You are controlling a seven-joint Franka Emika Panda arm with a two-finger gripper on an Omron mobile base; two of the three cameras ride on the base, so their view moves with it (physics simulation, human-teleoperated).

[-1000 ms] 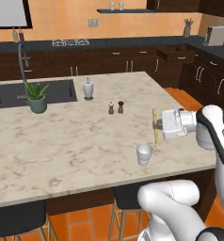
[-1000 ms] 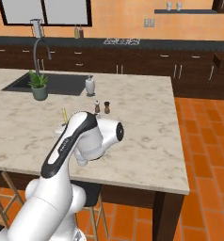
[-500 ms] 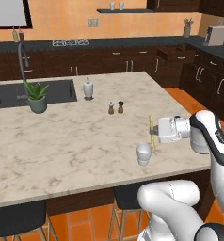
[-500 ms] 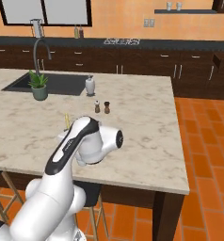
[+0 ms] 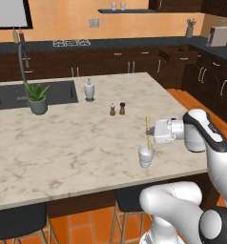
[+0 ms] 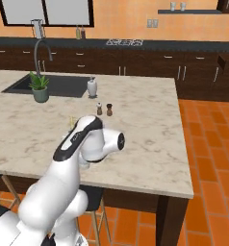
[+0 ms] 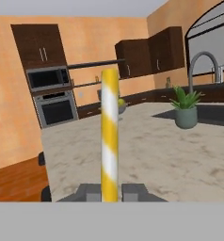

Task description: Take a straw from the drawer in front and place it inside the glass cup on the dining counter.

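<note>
In the left base view the gripper [image 5: 150, 132] pinches the straw [image 5: 148, 133] upright, its lower end at the mouth of the glass cup [image 5: 146, 156] near the front edge of the dining counter [image 5: 77, 143]; I judge the straw should go straight down inside the rim before the jaws part, so it neither catches the lip nor tips the cup. In the right base view the arm covers the cup, with the straw's tip [image 6: 71, 119] peeking behind it. In the hand view the yellow-and-white straw [image 7: 109, 136] stands vertical between the closed fingers [image 7: 132, 191].
</note>
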